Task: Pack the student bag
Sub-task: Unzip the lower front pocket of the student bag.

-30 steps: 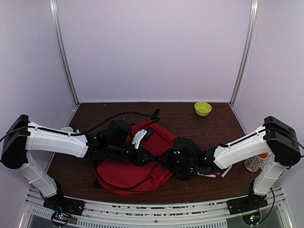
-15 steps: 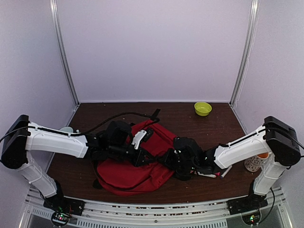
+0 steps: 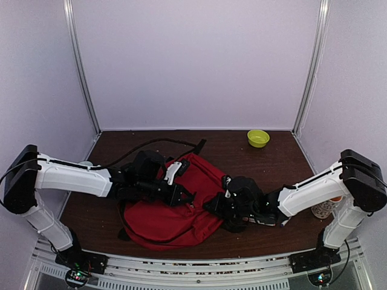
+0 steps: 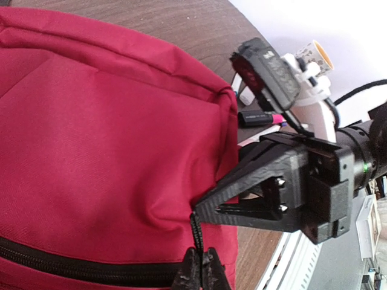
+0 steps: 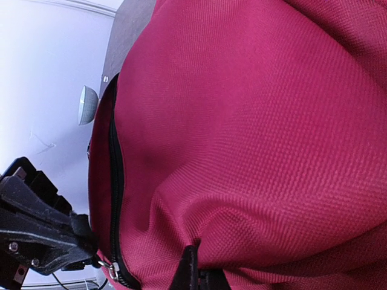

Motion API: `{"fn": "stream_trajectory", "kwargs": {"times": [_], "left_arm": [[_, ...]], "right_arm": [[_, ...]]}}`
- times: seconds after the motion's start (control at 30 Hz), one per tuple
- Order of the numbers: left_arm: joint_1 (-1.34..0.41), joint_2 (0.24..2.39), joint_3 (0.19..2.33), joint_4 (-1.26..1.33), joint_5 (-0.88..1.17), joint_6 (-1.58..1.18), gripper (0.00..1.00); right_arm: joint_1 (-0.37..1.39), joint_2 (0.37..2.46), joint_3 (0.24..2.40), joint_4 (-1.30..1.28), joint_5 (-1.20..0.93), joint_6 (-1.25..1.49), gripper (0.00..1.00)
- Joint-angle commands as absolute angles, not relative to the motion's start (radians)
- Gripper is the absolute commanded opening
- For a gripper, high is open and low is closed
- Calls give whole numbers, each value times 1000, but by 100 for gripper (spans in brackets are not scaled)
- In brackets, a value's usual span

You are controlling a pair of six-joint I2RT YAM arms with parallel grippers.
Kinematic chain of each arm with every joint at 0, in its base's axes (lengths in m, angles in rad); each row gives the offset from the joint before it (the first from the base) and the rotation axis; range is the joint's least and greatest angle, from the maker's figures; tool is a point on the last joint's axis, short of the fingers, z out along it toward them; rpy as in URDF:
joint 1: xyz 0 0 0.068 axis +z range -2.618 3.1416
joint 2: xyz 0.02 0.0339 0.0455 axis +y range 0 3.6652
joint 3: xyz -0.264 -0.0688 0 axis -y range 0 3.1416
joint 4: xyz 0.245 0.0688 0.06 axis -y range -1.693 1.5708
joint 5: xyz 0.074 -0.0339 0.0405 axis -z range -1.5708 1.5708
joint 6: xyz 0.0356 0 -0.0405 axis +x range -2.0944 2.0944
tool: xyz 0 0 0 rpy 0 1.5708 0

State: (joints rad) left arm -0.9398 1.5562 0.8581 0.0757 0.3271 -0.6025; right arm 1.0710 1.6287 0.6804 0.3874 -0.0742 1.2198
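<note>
The student bag (image 3: pixel 172 211), a dark-red fabric backpack, lies between my two arms in the top view. My left gripper (image 4: pixel 202 270) is shut on a black zipper pull cord (image 4: pixel 198 232) at the end of the bag's black zipper (image 4: pixel 91 266). My right gripper (image 5: pixel 198 273) is shut on a fold of the bag's red fabric (image 5: pixel 254 151), right beside the left one. The closed zipper (image 5: pixel 115 175) runs down to a silver slider (image 5: pixel 110 269). In the top view the two grippers meet over the bag's right half, left (image 3: pixel 184 196) and right (image 3: pixel 213 205).
A green bowl (image 3: pixel 258 138) sits at the back right. A patterned cup (image 3: pixel 325 208) stands by the right arm's base. A pink and black pen (image 4: pixel 261 118) lies beside the bag. A pale round object (image 3: pixel 84 164) is at the left edge. A black cable (image 3: pixel 151 145) loops behind the bag.
My right gripper has gone from slightly open to shut on the bag's fabric. The left gripper, still holding the cord, has shifted a little back and left.
</note>
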Motion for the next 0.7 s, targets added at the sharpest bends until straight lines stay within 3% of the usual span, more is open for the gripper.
{"fn": "stream_trajectory", "kwargs": {"times": [0.0,0.67], "left_arm": [[-904,1570,889,62,332,-611,0],[-744,1574,946,-114,277,-522,0]], "right_arm": [[1082,1631,656,377,-125,1167,0],[1122,1617,683,308,-153,1113,0]]}}
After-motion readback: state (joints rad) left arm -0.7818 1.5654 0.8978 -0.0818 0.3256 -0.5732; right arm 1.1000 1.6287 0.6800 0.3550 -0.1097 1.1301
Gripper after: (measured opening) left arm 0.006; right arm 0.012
